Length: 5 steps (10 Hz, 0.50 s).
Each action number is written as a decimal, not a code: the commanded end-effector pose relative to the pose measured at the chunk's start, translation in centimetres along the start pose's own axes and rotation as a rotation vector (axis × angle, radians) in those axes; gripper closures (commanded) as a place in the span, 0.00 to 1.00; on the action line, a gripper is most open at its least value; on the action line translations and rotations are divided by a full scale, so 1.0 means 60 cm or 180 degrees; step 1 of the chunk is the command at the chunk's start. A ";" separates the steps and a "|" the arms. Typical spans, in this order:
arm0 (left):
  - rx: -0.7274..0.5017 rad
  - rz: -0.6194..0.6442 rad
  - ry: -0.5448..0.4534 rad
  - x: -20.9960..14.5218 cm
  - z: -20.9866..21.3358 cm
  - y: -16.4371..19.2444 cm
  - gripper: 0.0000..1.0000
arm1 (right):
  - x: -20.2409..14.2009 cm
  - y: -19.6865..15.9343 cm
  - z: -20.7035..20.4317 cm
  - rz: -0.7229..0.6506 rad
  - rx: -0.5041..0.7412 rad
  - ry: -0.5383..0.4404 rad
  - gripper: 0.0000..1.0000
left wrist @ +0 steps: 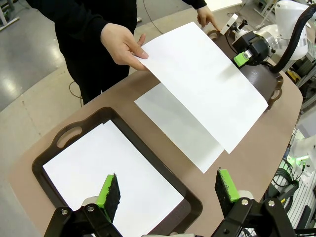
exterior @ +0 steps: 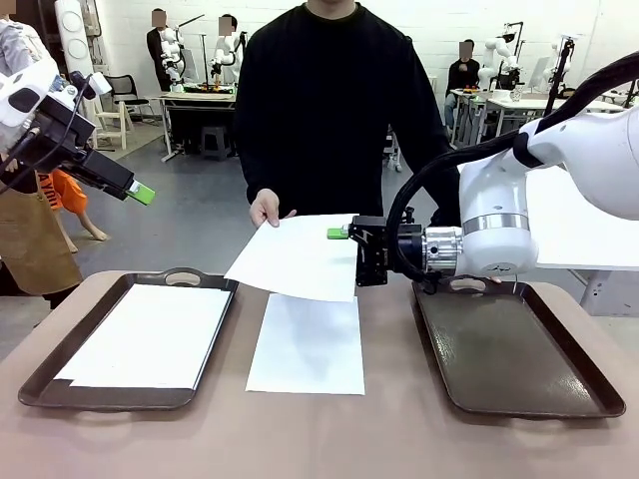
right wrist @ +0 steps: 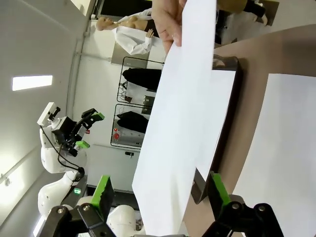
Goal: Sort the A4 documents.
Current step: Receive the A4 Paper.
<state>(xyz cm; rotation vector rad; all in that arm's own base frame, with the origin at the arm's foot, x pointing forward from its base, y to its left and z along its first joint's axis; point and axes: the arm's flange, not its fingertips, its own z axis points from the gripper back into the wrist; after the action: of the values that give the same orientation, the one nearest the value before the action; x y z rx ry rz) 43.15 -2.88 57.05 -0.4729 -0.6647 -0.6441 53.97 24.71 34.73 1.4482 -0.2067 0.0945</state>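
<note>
i'm at the handover step: the person's hand (exterior: 266,208) holds one a4 sheet (exterior: 300,254) out in the air, and the right claw (exterior: 337,234) sits at that sheet's free edge. in the right wrist view the paper runs up between the two green pads, which stand wide on either side of it, so i read this claw as open and not yet pinching. the hand grips the far corner of the sheet, well beyond the claw's tips.

my next move, as i judge it, is to close the pads squarely on the edge, wait for the hand to let go, then carry the sheet to a tray. thin paper will bend and slip, so i'd want a deep bite and a slow pull.

the left claw (left wrist: 168,190) hangs open with nothing between its pads. right below it lies the left tray (exterior: 185,273) with at least two sheets flat inside. another sheet (exterior: 310,344) lies on the table (exterior: 329,439), below the held one and beneath the right claw's tips. the right tray (exterior: 509,349) sits under the right arm, behind the claw, its brown floor showing.

count: at least four sheets, two trays, two claws, and one hand on the paper.
</note>
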 end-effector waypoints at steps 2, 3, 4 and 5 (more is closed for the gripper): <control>-0.0013 -0.0036 -0.0013 -0.001 0.002 0.003 0.00 | 0.008 -0.001 -0.011 -0.0006 -0.0055 -0.0078 0.18; -0.0013 -0.0036 -0.0013 -0.001 0.002 0.003 0.00 | 0.008 -0.001 -0.012 -0.0010 -0.0064 -0.0084 0.31; -0.0013 -0.0036 -0.0013 -0.001 0.002 0.003 0.00 | 0.010 -0.004 -0.009 -0.0006 -0.0067 -0.0094 0.36; -0.0013 -0.0036 -0.0013 -0.001 0.002 0.003 0.00 | 0.012 -0.007 -0.006 -0.0017 -0.0076 -0.0105 0.50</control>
<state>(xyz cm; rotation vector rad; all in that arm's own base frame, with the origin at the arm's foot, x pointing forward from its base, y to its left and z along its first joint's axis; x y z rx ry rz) 43.15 -2.88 57.05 -0.4729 -0.6647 -0.6441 54.08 24.65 34.59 1.4291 -0.2166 0.0849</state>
